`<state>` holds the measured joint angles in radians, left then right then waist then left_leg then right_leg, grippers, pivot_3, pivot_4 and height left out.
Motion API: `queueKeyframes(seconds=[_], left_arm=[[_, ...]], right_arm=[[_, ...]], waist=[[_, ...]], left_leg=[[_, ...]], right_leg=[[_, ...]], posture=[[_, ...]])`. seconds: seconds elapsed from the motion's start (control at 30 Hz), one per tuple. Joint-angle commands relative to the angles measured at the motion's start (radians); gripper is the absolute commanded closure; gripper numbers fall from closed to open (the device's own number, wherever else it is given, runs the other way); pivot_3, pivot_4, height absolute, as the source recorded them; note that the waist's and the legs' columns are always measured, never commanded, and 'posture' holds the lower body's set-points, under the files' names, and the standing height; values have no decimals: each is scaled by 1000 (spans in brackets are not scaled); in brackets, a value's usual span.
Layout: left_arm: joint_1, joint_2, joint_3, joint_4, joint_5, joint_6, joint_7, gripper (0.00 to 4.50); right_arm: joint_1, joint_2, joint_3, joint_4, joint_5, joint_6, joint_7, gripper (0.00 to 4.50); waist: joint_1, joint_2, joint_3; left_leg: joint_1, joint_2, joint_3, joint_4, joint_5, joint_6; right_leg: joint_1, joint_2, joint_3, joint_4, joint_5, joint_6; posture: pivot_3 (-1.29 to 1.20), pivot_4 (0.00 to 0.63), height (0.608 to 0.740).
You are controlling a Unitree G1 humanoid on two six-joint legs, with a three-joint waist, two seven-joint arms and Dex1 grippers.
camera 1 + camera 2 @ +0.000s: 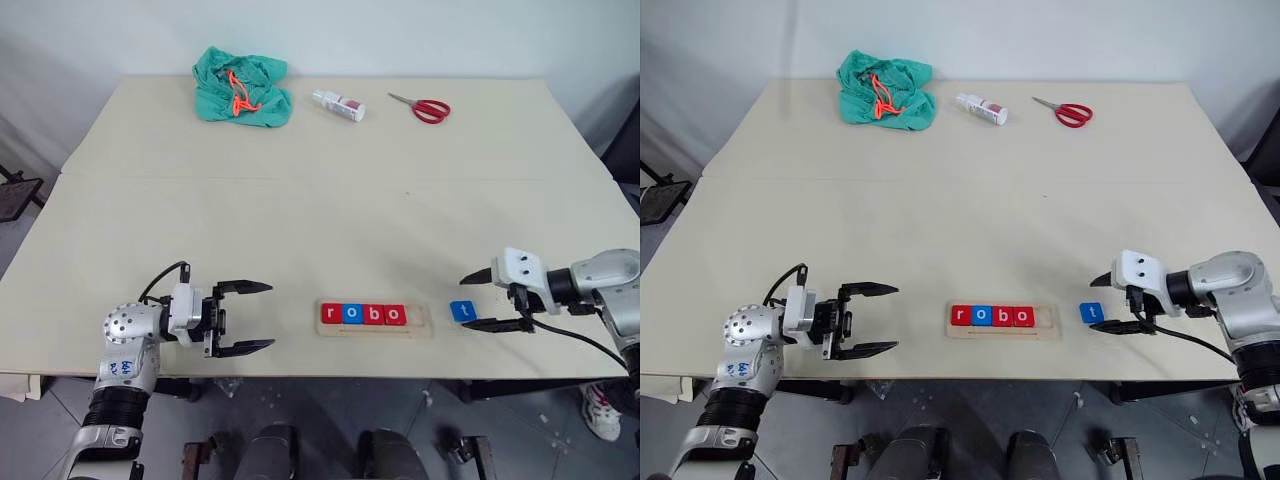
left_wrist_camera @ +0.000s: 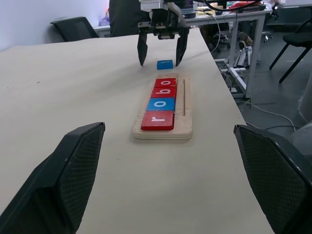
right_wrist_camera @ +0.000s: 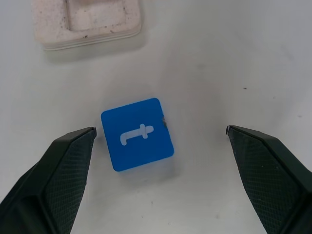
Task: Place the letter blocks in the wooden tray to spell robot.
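The wooden tray lies near the table's front edge. In it, four letter blocks read r, o, b, o: red, blue, red, red. A blue t block lies flat on the table just right of the tray. My right gripper is open and straddles the t block, one finger on each side, with no contact visible. My left gripper is open and empty, left of the tray and pointing toward it.
At the table's far side lie a green cloth, a small white bottle and red scissors. The tray sits close to the table's front edge.
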<state>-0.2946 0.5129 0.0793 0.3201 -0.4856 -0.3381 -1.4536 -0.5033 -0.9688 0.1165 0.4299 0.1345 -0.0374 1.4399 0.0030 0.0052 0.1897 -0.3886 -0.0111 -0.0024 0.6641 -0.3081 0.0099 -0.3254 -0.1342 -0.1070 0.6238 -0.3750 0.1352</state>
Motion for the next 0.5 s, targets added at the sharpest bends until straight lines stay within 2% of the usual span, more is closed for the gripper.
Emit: queueKeyframes(seconds=[0.03, 0.2, 0.27, 0.37, 0.5], left_arm=[[19, 11, 21, -40, -15, 0, 11, 0], [21, 11, 19, -47, -15, 1, 19, 0], [21, 11, 19, -47, -15, 0, 20, 0], [16, 11, 17, -41, -16, 0, 17, 0], [2, 8, 13, -21, -12, -3, 10, 0]], right_arm=[[-6, 9, -1, -29, 7, 3, 25, 639], [2, 15, -11, -48, 4, 6, 10, 2383], [10, 17, -29, -99, 27, 63, -9, 3030], [31, 25, -72, -298, 132, 312, -58, 3039], [55, 35, -80, -483, 211, 484, -98, 3039]], waist=[[-2, 0, 0], [-2, 0, 0], [-1, 0, 0], [-1, 0, 0], [-1, 0, 0]], left_leg=[[0, 0, 0, 0, 0, 0], [0, 0, 0, 0, 0, 0], [0, 0, 0, 0, 0, 0], [0, 0, 0, 0, 0, 0], [0, 1, 0, 0, 0, 0]], right_leg=[[0, 0, 0, 0, 0, 0], [0, 0, 0, 0, 0, 0], [0, 0, 0, 0, 0, 0], [0, 0, 0, 0, 0, 0], [0, 0, 0, 0, 0, 0]], posture=[[0, 150, 740], [0, 150, 740], [0, 150, 740], [0, 150, 740], [0, 150, 740]])
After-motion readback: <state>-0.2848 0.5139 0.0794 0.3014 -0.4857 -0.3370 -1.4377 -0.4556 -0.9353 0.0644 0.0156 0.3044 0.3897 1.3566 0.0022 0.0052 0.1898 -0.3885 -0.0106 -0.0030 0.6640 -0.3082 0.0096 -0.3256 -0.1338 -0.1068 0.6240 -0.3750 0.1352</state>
